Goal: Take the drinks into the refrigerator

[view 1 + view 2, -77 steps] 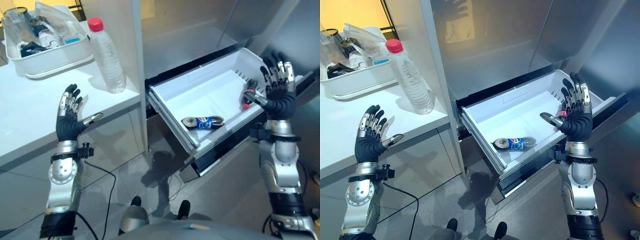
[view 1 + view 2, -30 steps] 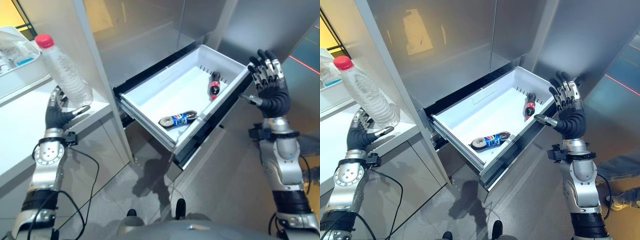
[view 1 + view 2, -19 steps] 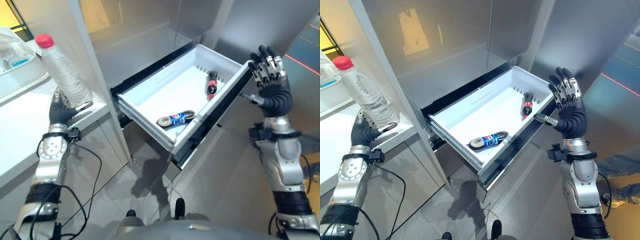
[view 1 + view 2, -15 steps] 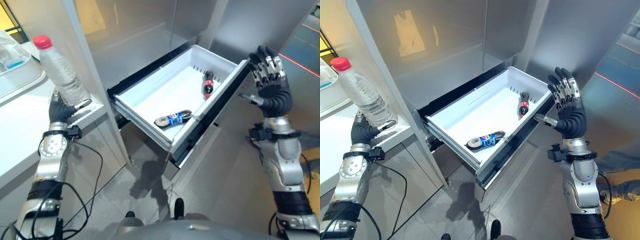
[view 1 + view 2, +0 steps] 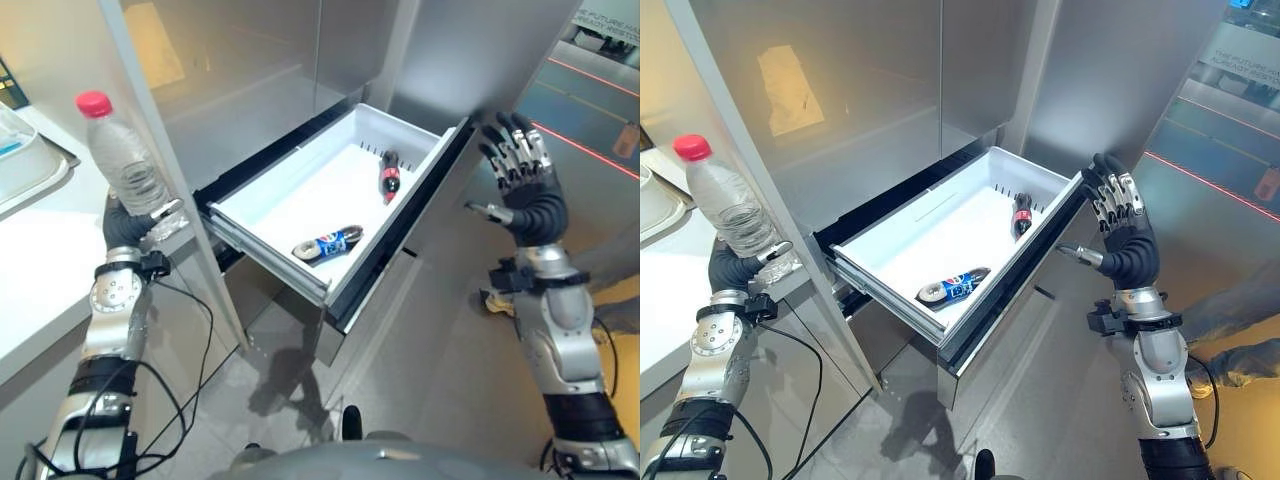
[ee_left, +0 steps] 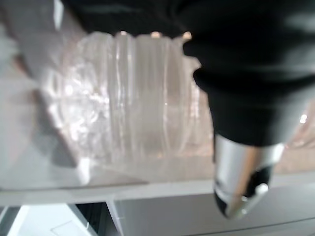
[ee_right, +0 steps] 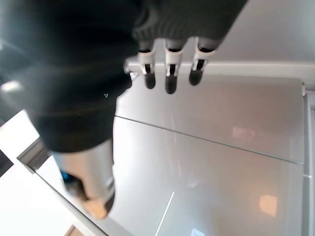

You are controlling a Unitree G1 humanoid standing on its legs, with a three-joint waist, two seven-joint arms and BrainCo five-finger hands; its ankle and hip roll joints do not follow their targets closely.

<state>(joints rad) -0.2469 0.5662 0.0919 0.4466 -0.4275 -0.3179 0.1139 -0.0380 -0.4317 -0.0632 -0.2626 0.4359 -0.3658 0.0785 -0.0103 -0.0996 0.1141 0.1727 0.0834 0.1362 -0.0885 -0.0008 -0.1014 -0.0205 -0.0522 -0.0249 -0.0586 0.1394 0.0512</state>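
Observation:
A clear water bottle [image 5: 120, 160] with a red cap stands upright at the corner of the white counter [image 5: 40, 270]. My left hand [image 5: 122, 224] is pressed against its lower part, and the bottle [image 6: 128, 98] sits right before the palm in the left wrist view. The refrigerator's white drawer [image 5: 330, 292] is pulled out. A blue-labelled cola bottle [image 5: 325, 243] lies near its front, and a small dark bottle [image 5: 387, 177] with a red label lies further back. My right hand [image 5: 527, 192] is raised and open just off the drawer's front corner, holding nothing.
Steel refrigerator doors [image 5: 250, 60] rise behind the drawer. A white tray [image 5: 25, 165] sits on the counter at the far left. A person's legs [image 5: 1240, 350] show at the right edge. Grey floor lies below the drawer.
The camera has turned, shifting the whole scene. My left hand has moved from the counter's front up against the water bottle's base. The right hand stays raised and open.

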